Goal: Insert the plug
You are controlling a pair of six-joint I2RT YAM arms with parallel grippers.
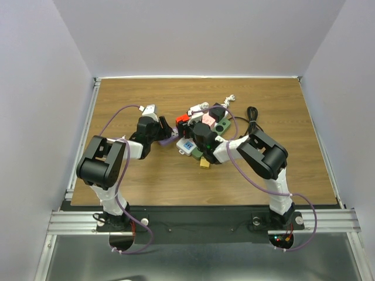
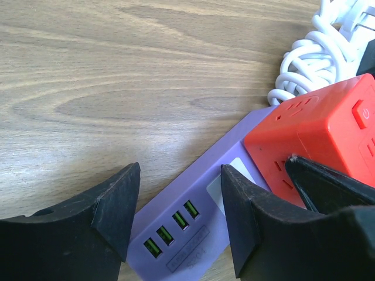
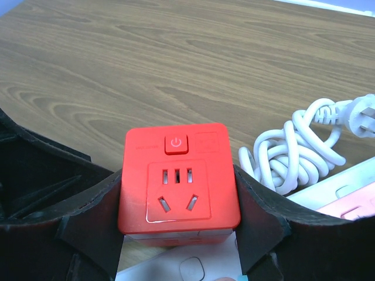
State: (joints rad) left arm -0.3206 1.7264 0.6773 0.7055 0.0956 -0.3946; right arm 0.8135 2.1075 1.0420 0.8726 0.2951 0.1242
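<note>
A red cube socket (image 3: 179, 178) with a power button sits between my right gripper's (image 3: 179, 225) fingers, which press on both its sides. It also shows in the top view (image 1: 182, 120) and the left wrist view (image 2: 328, 132). A white coiled cable (image 3: 299, 152) ends in a white plug (image 3: 363, 114) lying on the table to the right of the cube. My left gripper (image 2: 179, 219) is open, its fingers astride the end of a purple power strip (image 2: 193, 228) with green USB ports. The right gripper's black finger (image 2: 328, 187) touches the red cube there.
Several other power blocks, pink (image 1: 207, 120), green (image 1: 221, 125), white (image 1: 187, 146) and yellow (image 1: 204, 163), cluster mid-table under the right arm. A black coiled cable (image 1: 253, 120) lies to the right. The wooden table (image 1: 117, 105) has walls on three sides.
</note>
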